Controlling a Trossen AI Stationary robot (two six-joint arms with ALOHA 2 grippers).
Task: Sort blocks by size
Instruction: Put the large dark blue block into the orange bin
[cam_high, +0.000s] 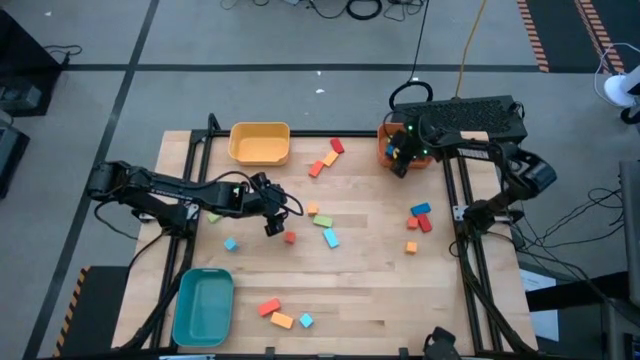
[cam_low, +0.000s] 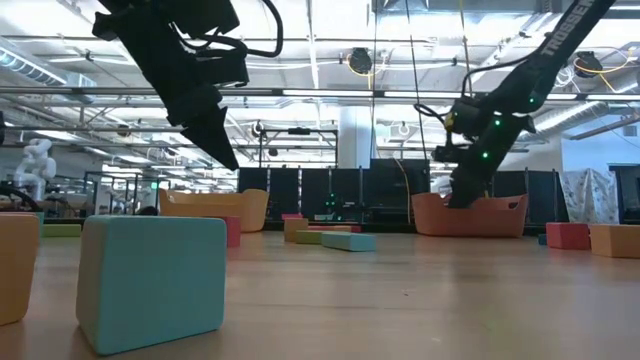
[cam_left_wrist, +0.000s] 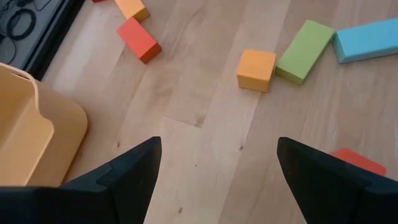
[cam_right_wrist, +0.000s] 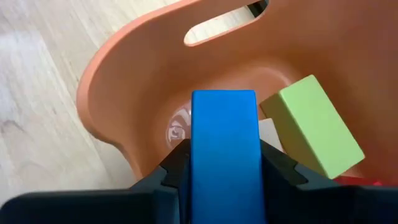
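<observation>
Hanging over the orange bin (cam_high: 386, 152) at the table's far right corner, the right gripper (cam_right_wrist: 224, 163) is clamped on a blue block (cam_right_wrist: 224, 149), and the relation that governs the coming move is simply vertical: the bin's hollow lies straight beneath the block, with a green block (cam_right_wrist: 314, 124) already resting inside just beside the drop line. The blue block is a longer bar, and its long axis runs out ahead of the fingers, pointing down into the bin, so I judge that a plain release would let it fall end-first and tip over onto the floor of the bin or against the green one. The left gripper (cam_high: 272, 215) hovers above the middle of the table with its fingers spread wide and nothing between them; a small red block (cam_high: 290, 238) lies just beside it, and an orange cube (cam_left_wrist: 256, 70), a green bar (cam_left_wrist: 305, 51) and a light blue bar (cam_left_wrist: 367, 40) lie a little farther ahead of its fingers. The remaining blocks (cam_high: 418, 218) are scattered across the table (cam_high: 370, 290), with the yellow bin (cam_high: 260, 143) and the teal bin (cam_high: 203, 308) on the left arm's side, so the left arm is the nearer one for the central cluster.
</observation>
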